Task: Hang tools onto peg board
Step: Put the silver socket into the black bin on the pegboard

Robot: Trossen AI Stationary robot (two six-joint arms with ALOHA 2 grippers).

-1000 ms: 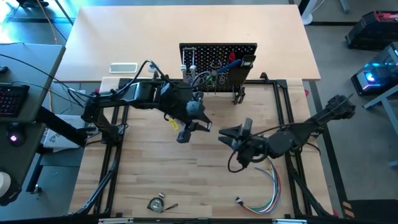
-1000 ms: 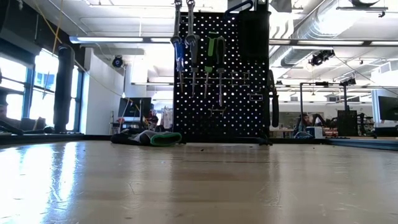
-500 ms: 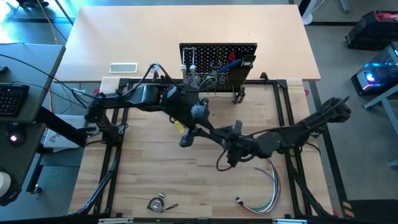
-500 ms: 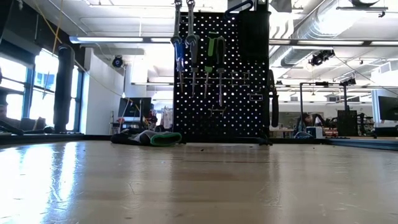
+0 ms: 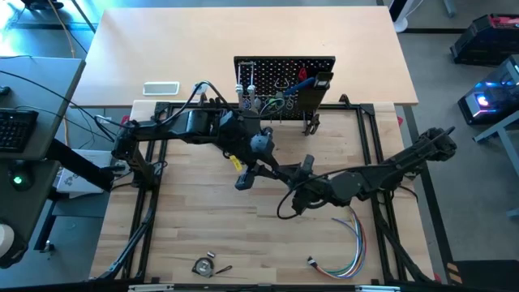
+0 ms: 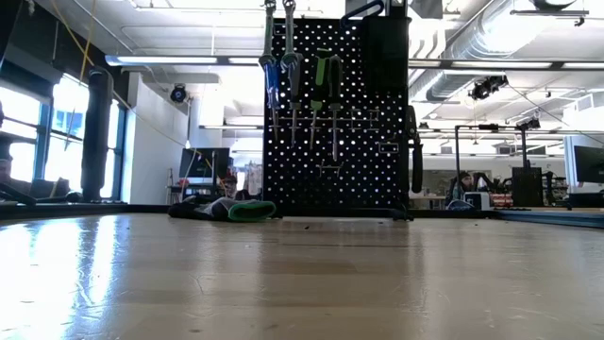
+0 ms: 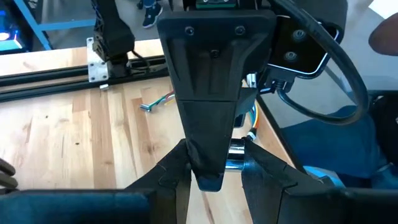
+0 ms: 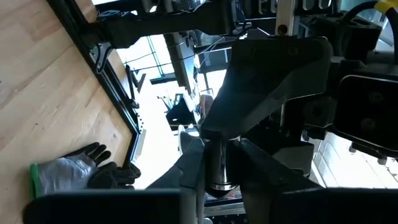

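Bright, even overhead light; soft shadows. Window glare on tabletop (image 6: 85, 255), low view left. Wrist views: near fingers blurred.

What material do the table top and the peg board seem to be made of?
Table top: pale wood, probably butcher block, with visible plank seams and grain and a slight sheen. Peg board: black perforated sheet, likely painted metal, with even rows of holes; plastic cannot be excluded.

I count one peg board (image 5: 284, 77), one glove (image 8: 81, 168), one wire bundle (image 5: 349, 243), one tape measure (image 5: 204, 264), and my two grippers.
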